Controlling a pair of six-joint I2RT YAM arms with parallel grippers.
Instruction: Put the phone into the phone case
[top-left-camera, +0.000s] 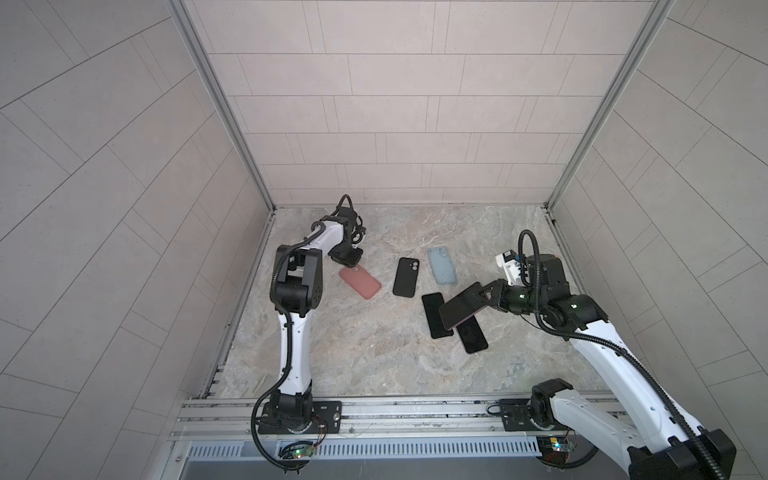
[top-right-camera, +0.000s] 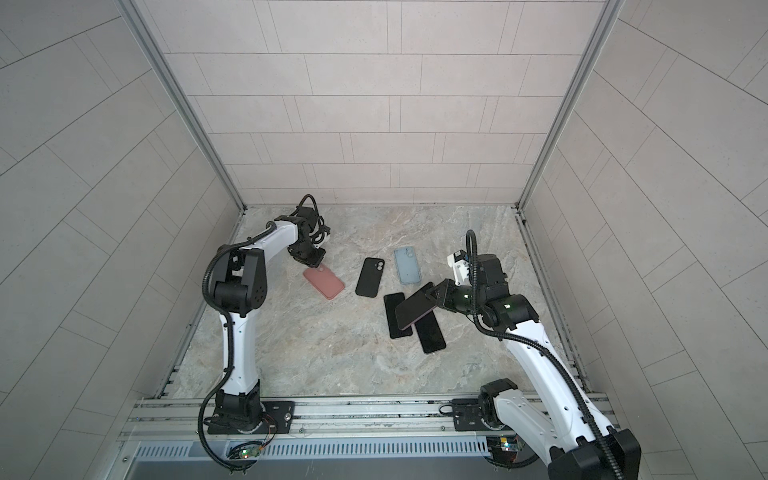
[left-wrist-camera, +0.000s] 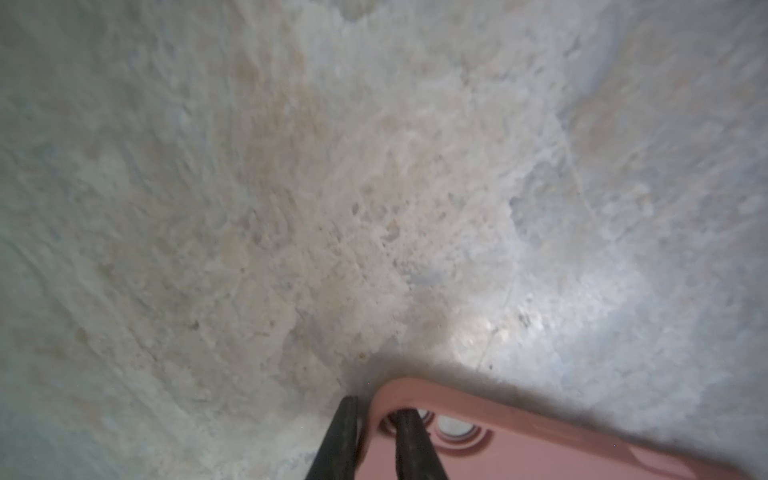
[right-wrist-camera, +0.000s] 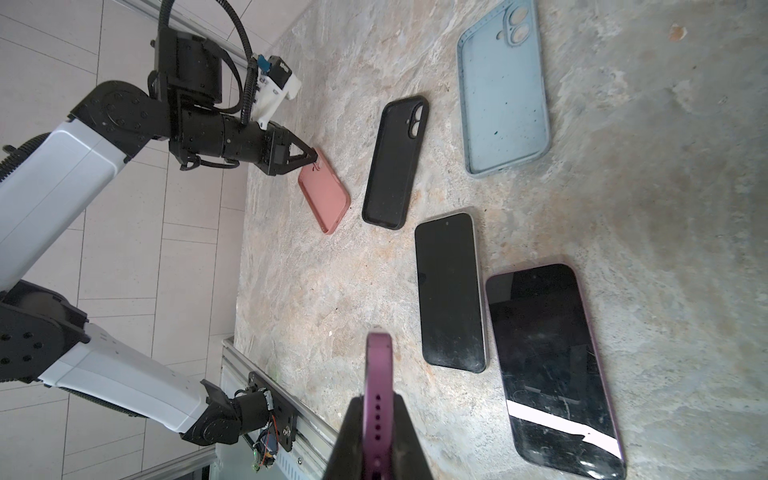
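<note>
Right claw (right-wrist-camera: 376, 419) is clenching the purple phone (right-wrist-camera: 378, 365) above the bench (top-left-camera: 374, 353) at 3 o'clock; left claw (left-wrist-camera: 376, 419) is pinching the pink case (left-wrist-camera: 540, 449) by its rim at 10 o'clock. You're not yet seating it.

Marble table (top-left-camera: 374, 365): pink case (top-left-camera: 362, 285) left, black case (top-left-camera: 405, 277) middle, blue case (top-left-camera: 443, 267) far right, left phone (top-left-camera: 430, 311) and right phone (top-left-camera: 472, 339) near right.

Three phones (right-wrist-camera: 451, 291), three phone cases (right-wrist-camera: 395, 166)

There's the purple phone (top-left-camera: 461, 307) up off the surface, tilted, dark screen upward, toward the right edge; pink case (top-left-camera: 360, 283) lies flat toward the far left corner.
</note>
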